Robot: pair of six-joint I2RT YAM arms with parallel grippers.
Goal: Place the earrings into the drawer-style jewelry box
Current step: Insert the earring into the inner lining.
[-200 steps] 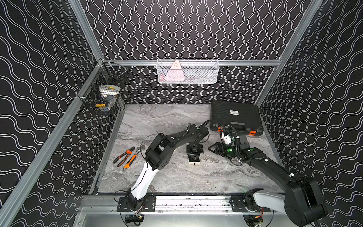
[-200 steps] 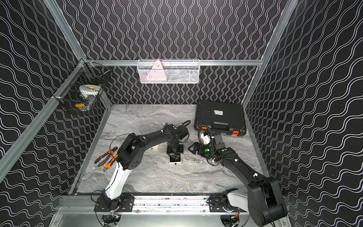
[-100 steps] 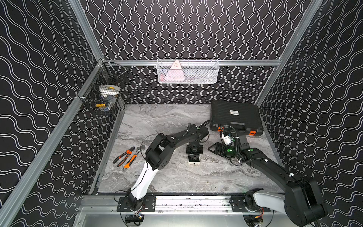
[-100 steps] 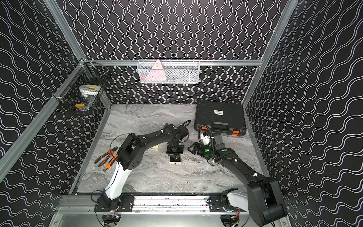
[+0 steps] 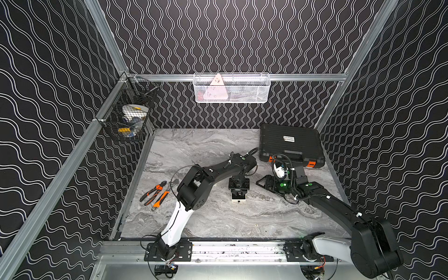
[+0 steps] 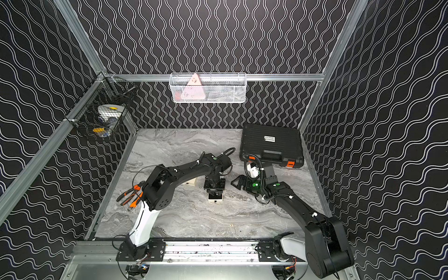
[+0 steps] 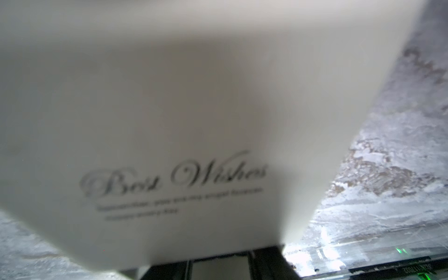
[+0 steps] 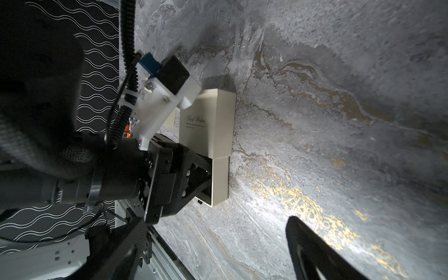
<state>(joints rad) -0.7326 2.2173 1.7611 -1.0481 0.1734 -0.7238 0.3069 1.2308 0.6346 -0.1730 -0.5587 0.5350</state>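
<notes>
Cream jewelry box [image 8: 208,126], left end effector [image 8: 201,179] at its drawer [image 8: 220,184]
Whether it is grasping cannot be told; the right end effector [image 5: 263,185], just right of the box, is released and empty.

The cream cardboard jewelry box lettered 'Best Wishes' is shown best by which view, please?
Right wrist view: the cream cardboard box is nearly whole and sharp. Left wrist shows only its blurred top; both top views, a small end.

Mid-table, left gripper [image 5: 238,194] pointing down onto cream box [image 5: 238,200]. Just right of it, right gripper [image 5: 265,184] spread wide, low over marble table [image 5: 194,150]. Behind, black case [image 5: 291,143]; far left, pliers [image 5: 155,195].
</notes>
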